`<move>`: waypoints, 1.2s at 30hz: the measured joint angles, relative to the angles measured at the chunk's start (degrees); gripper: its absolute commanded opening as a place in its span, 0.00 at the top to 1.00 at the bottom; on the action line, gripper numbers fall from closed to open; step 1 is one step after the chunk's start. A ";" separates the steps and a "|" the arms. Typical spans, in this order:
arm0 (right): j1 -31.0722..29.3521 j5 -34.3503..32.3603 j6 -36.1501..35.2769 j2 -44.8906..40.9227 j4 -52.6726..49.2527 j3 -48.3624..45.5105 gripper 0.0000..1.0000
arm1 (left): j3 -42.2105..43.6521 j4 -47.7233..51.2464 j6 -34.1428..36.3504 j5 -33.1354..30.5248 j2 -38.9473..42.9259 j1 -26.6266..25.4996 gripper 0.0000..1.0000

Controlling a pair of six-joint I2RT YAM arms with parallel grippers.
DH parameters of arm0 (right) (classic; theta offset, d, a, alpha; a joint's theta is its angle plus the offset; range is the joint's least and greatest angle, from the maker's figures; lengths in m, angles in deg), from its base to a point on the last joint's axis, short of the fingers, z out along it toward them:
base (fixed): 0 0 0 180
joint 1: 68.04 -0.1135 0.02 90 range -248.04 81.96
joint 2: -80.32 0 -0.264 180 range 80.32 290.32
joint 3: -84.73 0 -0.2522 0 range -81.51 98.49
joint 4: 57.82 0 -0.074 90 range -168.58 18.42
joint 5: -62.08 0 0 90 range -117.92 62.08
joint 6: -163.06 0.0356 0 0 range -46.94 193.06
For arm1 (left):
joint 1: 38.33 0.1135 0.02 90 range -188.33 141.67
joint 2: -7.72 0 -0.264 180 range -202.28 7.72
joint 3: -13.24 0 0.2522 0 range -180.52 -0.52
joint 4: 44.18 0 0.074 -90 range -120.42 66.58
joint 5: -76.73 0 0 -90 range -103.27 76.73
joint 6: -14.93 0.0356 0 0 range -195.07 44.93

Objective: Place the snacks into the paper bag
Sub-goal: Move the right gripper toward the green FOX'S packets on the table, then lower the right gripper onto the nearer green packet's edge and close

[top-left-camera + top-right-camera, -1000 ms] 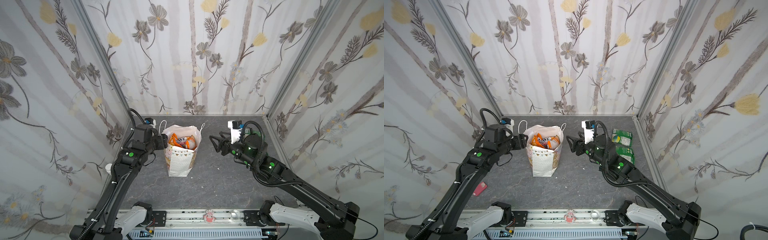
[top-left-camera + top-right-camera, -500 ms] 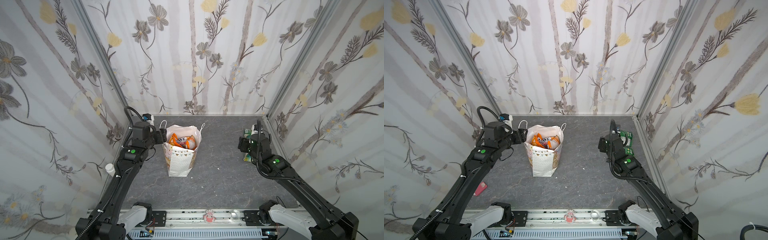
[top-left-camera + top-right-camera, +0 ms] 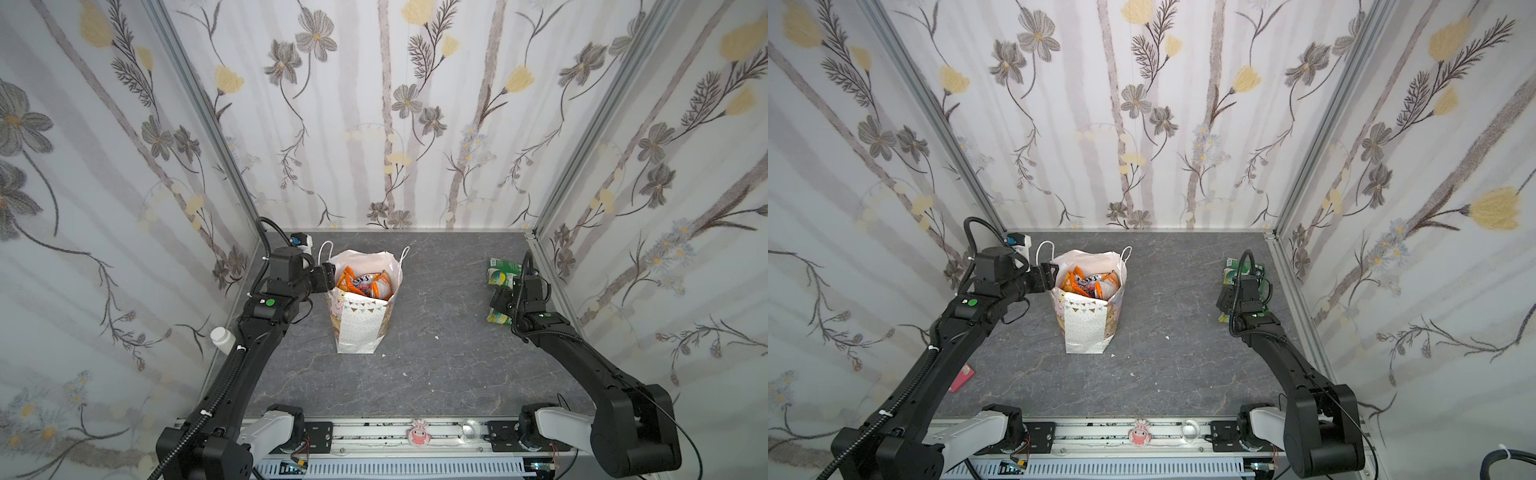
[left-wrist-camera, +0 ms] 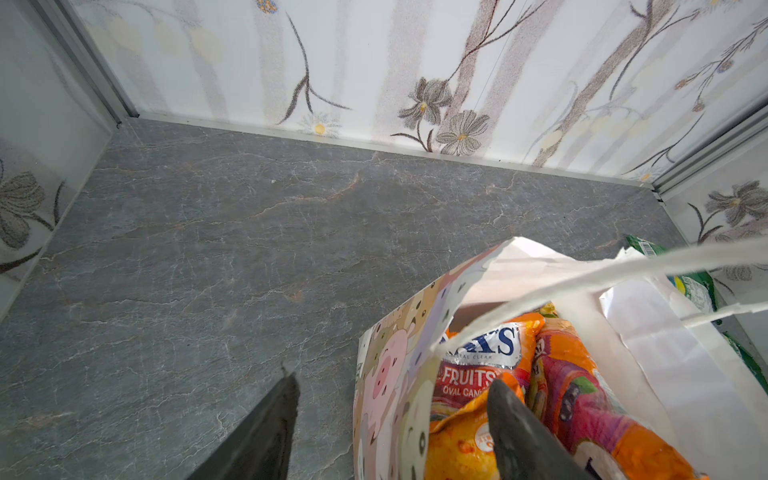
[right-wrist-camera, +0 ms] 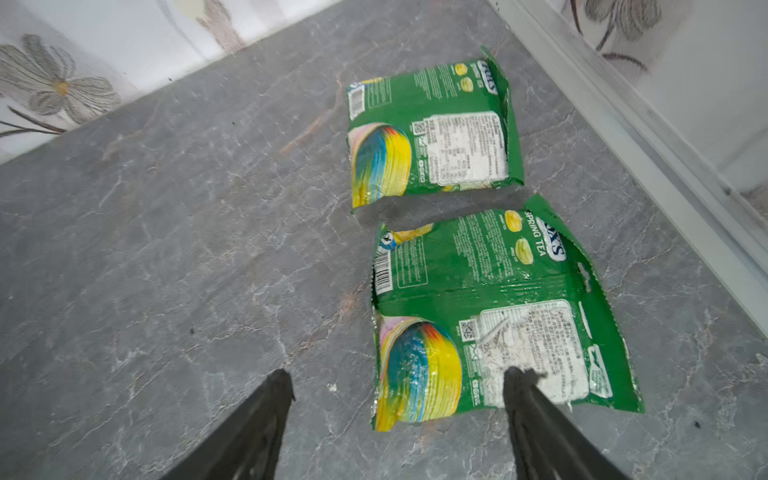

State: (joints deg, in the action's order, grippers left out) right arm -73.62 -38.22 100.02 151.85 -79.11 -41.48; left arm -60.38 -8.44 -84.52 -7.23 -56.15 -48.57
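The white paper bag (image 3: 360,328) (image 3: 1088,328) stands upright left of centre, with orange snacks and a FOX'S candy bag (image 4: 478,365) inside. My left gripper (image 4: 393,380) (image 3: 330,276) is open at the bag's left rim, one finger outside the cartoon wall (image 4: 390,374) and one inside over an orange packet (image 4: 457,449). Two green snack packets lie flat by the right wall, a far one (image 5: 432,129) (image 3: 503,272) and a near one (image 5: 498,311). Over the near packet's lower end hangs my right gripper (image 5: 400,373) (image 3: 498,299), open and holding nothing.
An aluminium wall rail (image 5: 623,124) runs close beside the green packets. The bag's cord handles (image 4: 582,274) stand up at its left and right sides. A white bottle (image 3: 220,336) and a pink object (image 3: 962,378) sit at the left edge, near the left arm.
My right arm has swung away from the bag to the right wall, over the green packets, with its jaws opening a little wider. The left gripper has stayed at the bag's rim.
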 measured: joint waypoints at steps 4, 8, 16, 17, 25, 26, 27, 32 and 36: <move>2.69 4.31 0.46 4.24 0.96 1.29 0.22 | 0.15 -0.22 0.24 -0.42 0.17 0.00 0.29; 2.97 7.82 0.46 7.98 2.62 1.70 0.22 | 0.66 -0.28 0.28 -0.66 0.59 0.07 0.28; 2.97 9.62 0.59 12.00 3.82 3.48 0.25 | 0.72 -0.33 0.39 -0.48 0.57 0.22 0.28; 2.97 9.38 0.59 11.91 4.11 3.48 0.24 | 0.74 -0.33 0.39 -0.48 0.57 0.22 0.27; 4.13 6.71 0.39 16.68 4.17 5.99 0.24 | 0.81 -0.33 0.42 -0.22 0.13 0.33 0.27; 4.26 6.56 0.28 17.55 4.07 6.16 0.24 | 0.81 -0.33 0.42 -0.24 0.20 0.33 0.27; 4.39 6.32 -0.11 18.21 3.85 6.23 0.24 | 0.81 -0.33 0.42 -0.24 0.24 0.33 0.27; 4.15 6.71 -1.09 21.38 4.83 6.62 0.26 | 0.85 -0.33 0.42 -0.24 0.26 0.33 0.27; 2.67 9.75 -1.11 22.18 7.13 6.82 0.27 | 0.83 -0.33 0.42 -0.24 -0.17 0.33 0.27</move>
State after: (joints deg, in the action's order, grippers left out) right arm -70.96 -28.48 98.90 174.04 -71.99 -34.66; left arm -59.55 -8.77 -84.10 -7.47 -56.33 -48.24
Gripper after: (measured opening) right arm 0.735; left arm 0.727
